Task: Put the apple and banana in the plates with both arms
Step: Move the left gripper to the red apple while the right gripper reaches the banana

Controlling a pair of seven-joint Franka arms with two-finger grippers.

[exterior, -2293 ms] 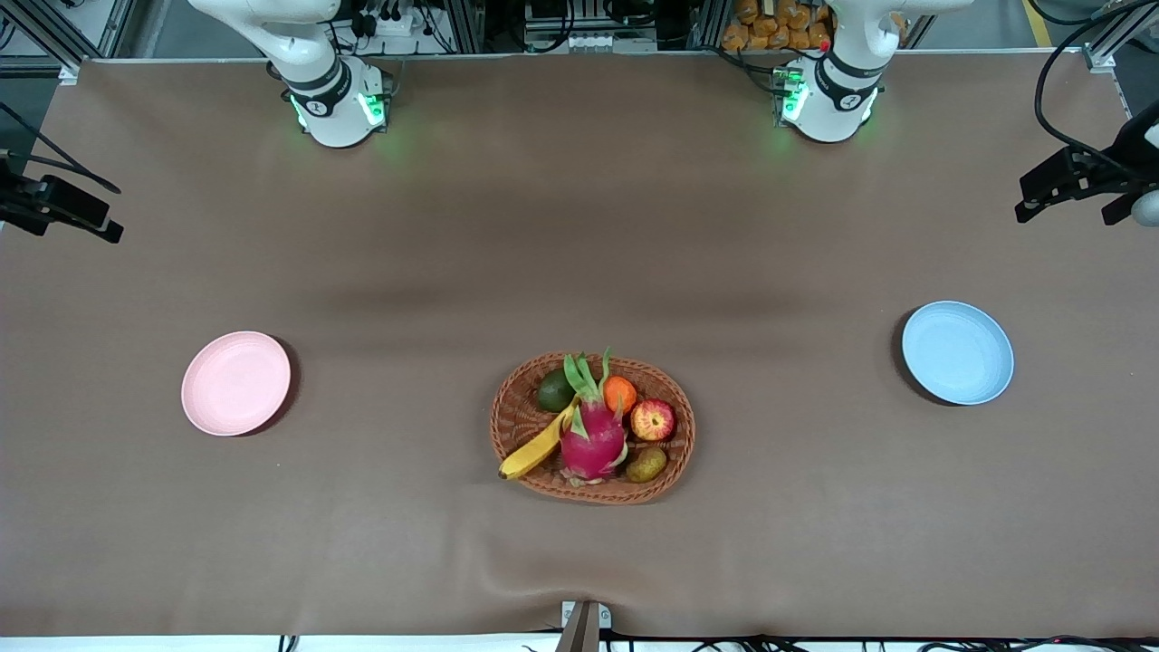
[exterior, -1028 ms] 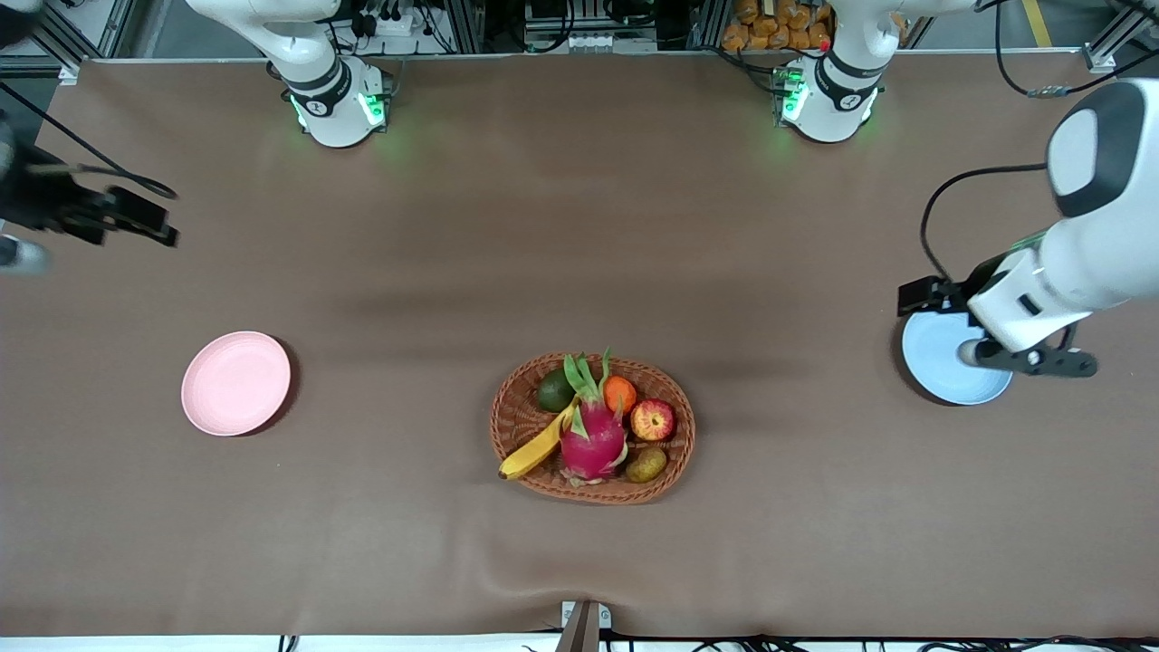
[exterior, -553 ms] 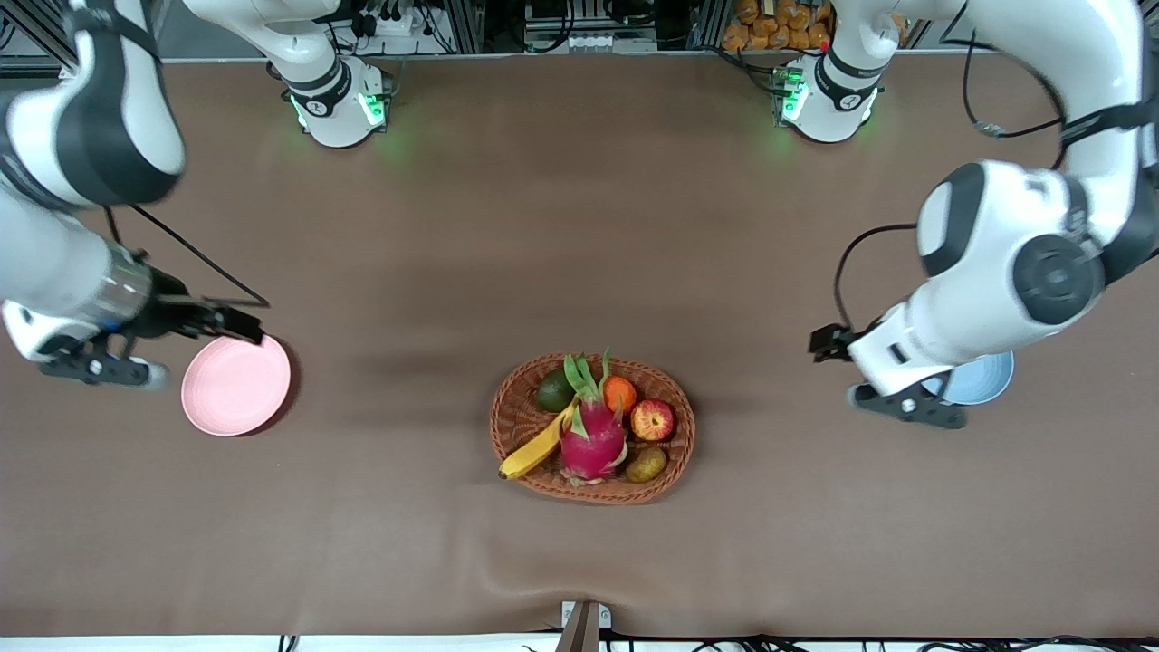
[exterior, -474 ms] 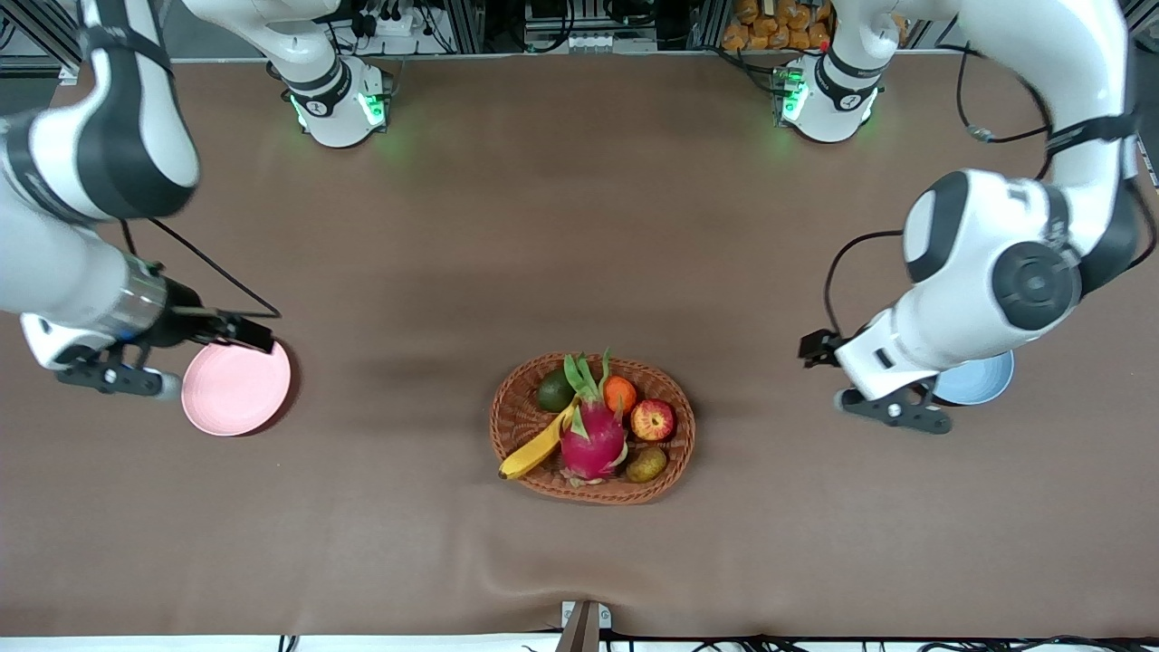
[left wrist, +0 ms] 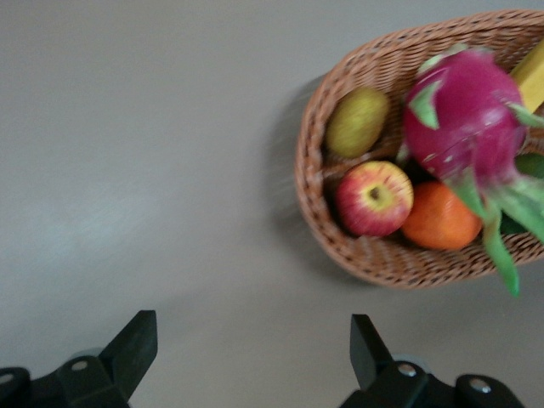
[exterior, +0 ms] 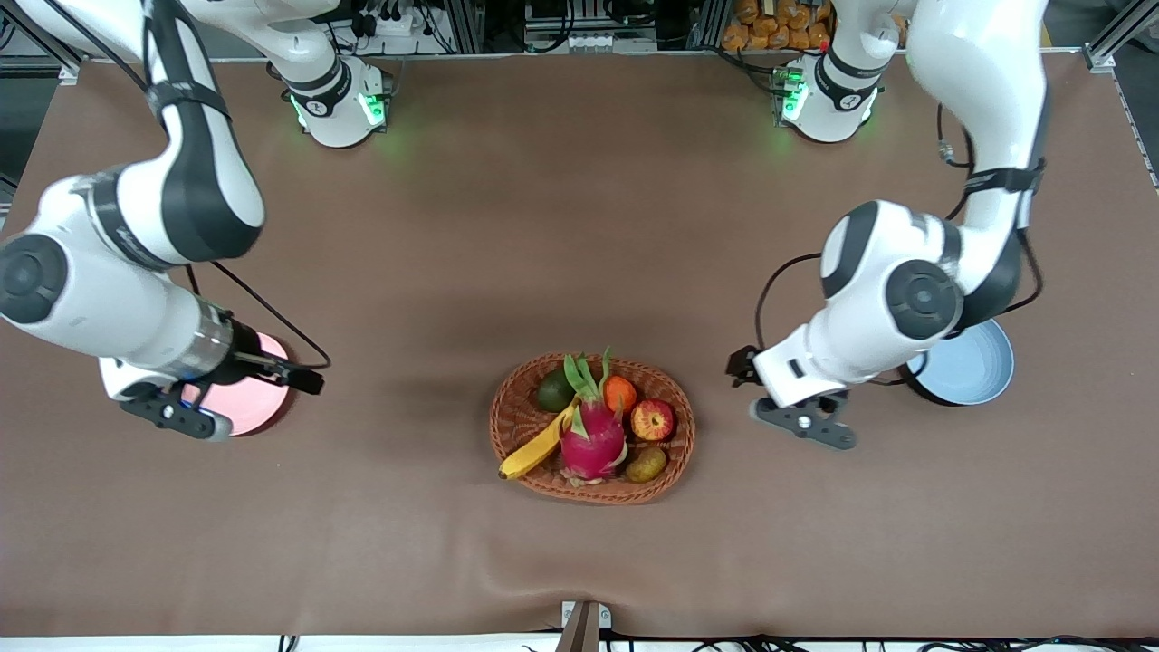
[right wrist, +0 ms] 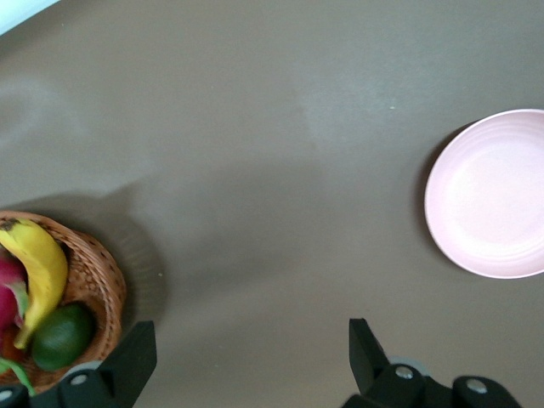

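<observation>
Apple (left wrist: pixel 374 197) and banana (right wrist: pixel 38 270) in basket (exterior: pixel 675 444), both end effectors – left (left wrist: pixel 251 361), right (right wrist: pixel 251 361) – spread, wrist views only.

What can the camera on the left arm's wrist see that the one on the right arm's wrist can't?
Only the left wrist view shows the apple, a tangerine and a brownish-green fruit, plus the left claw, open above bare table beside the basket.

Only the right wrist view shows the pink plate, the avocado and the whole banana, plus the right claw, open above bare table between basket and pink plate.

Both show the wicker basket and the dragon fruit. Neither shows the blue plate.
</observation>
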